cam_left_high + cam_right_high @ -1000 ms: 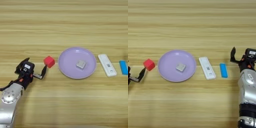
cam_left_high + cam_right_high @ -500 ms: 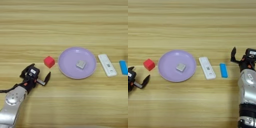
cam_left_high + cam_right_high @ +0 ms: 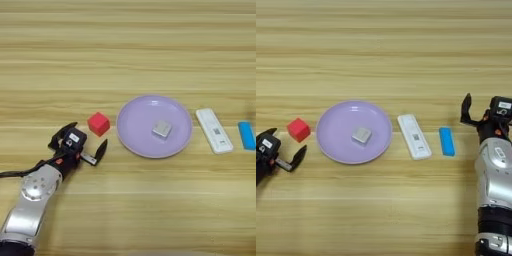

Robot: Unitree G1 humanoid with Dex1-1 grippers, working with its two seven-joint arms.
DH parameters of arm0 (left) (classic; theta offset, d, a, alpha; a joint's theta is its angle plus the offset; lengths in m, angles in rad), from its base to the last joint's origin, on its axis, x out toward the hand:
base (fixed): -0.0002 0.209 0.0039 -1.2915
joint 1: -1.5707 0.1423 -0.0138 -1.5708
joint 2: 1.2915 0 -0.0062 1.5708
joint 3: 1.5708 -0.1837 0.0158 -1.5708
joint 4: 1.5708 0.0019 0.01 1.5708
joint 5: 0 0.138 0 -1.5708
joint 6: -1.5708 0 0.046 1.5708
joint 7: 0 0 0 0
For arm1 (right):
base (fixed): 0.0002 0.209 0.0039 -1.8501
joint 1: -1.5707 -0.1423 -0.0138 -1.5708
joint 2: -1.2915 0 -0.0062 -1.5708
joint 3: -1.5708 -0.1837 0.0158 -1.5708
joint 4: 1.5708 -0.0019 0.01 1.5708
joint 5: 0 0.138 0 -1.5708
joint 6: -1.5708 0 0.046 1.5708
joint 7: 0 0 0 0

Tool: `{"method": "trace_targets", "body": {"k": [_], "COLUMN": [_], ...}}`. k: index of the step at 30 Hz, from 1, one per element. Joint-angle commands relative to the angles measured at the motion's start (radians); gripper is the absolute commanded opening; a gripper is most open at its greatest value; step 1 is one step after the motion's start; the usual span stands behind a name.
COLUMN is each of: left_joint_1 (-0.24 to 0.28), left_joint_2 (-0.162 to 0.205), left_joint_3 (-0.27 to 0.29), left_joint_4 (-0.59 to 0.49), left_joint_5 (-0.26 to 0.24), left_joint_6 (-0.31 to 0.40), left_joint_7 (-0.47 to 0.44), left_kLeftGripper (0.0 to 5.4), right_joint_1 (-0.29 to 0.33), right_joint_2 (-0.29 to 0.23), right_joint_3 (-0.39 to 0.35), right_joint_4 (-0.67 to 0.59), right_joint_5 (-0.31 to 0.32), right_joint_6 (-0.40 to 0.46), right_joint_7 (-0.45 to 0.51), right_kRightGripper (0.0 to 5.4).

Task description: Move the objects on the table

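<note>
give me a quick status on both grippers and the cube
Left gripper open, empty, just short of red cube. Right gripper parked at right edge. Nothing between.

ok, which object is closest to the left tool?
The red cube, just beyond the open left tool; the block and white device lie further right.

Light is bright, even and warm, from overhead; no hard shadows. The table [image 3: 130, 45] shows soft pale bands of sheen across the grain, esp. upper half, no harsh glare. The lilac plate [image 3: 131, 131] casts only a thin, soft shadow along its near rim; the red cube [image 3: 98, 123] and left gripper [image 3: 80, 141] drop faint smudges. Both views slightly soft overall, fine detail on the white device [image 3: 414, 136] label unreadable. Edges look a bit softer, w/ no obvious bending of grain lines.
</note>
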Motion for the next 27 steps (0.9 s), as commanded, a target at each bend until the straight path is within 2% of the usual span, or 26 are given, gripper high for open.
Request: {"method": "trace_targets", "body": {"k": [1,5,10,17,27], "left_joint_1": [0.012,-0.009,-0.045,-0.091,-0.120], "left_joint_2": [-0.005,-0.007,-0.014,-0.009,-0.011], "left_joint_3": [-0.020,-0.019,-0.010,-0.011,-0.025], "left_joint_4": [0.085,0.134,0.214,0.312,0.371], "left_joint_5": [0.018,0.015,-0.027,-0.030,-0.019], "left_joint_6": [0.021,0.009,0.018,-0.009,-0.037], "left_joint_7": [-0.006,-0.005,-0.041,-0.048,-0.050], "left_kLeftGripper": [5.40,5.40,5.40,5.40,5.40], "right_joint_1": [-0.007,-0.006,-0.004,-0.001,-0.001], "right_joint_2": [0.007,0.009,0.010,0.016,0.019], "right_joint_3": [0.003,0.004,0.005,0.007,0.009], "right_joint_4": [-0.018,-0.023,-0.029,-0.041,-0.043], "right_joint_5": [0.005,0.005,0.004,0.002,0.000], "right_joint_6": [0.023,0.027,0.031,0.038,0.041], "right_joint_7": [-0.009,-0.009,-0.010,-0.013,-0.013], "right_kRightGripper": [5.38,5.38,5.38,5.38,5.38]}}
